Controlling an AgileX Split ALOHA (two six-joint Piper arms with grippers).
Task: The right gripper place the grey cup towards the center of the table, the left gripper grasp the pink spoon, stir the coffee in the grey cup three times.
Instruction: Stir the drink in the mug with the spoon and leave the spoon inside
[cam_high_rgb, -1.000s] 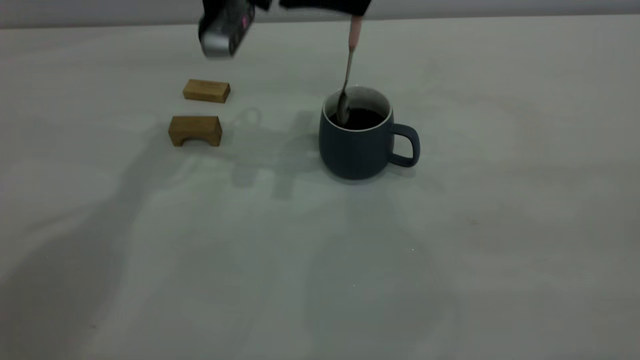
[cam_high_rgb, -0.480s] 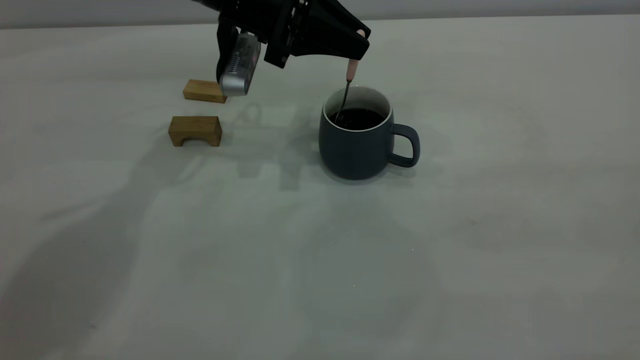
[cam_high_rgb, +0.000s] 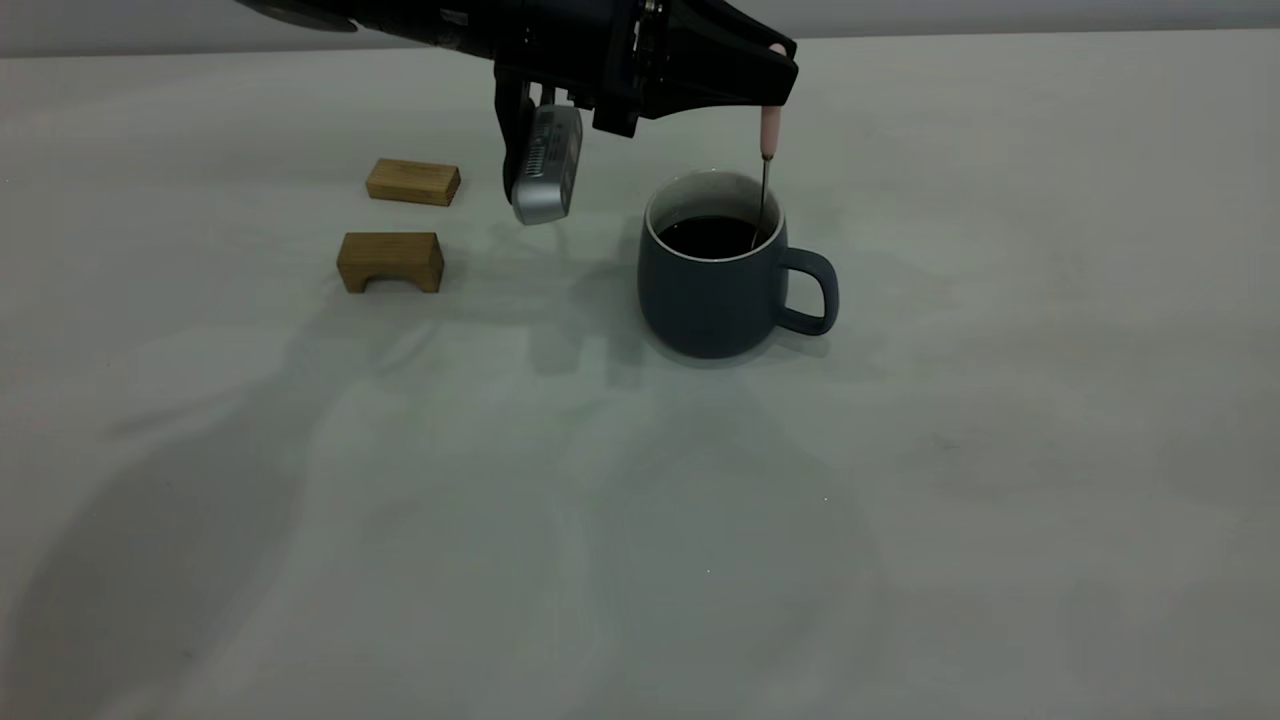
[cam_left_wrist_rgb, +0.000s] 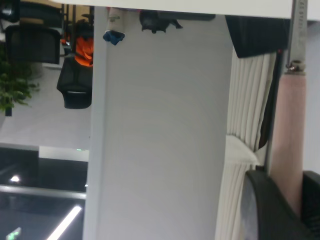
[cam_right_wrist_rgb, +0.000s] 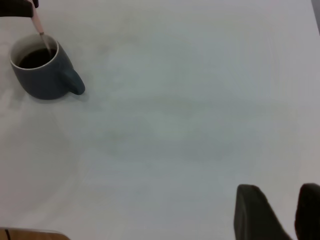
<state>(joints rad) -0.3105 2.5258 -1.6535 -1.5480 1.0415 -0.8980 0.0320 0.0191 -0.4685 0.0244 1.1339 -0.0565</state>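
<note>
L gripper (cam_high_rgb: 775, 75) is pinching pink spoon (cam_high_rgb: 768, 135) handle, spoon hanging straight below into coffee (cam_high_rgb: 712, 236) in grey cup (cam_high_rgb: 715, 295); R gripper (cam_right_wrist_rgb: 285, 210) is sitting well apart, fingers parted, w/ nothing between.

Pink spoon (cam_left_wrist_rgb: 290, 145) handle clamped between dark pincer fingers (cam_left_wrist_rgb: 272, 210) at five o'clock, pale wall behind.

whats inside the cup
The cup holds dark coffee, with the spoon dipped in on the handle side, held by the left gripper. Its bowl is hidden under the liquid.
</note>
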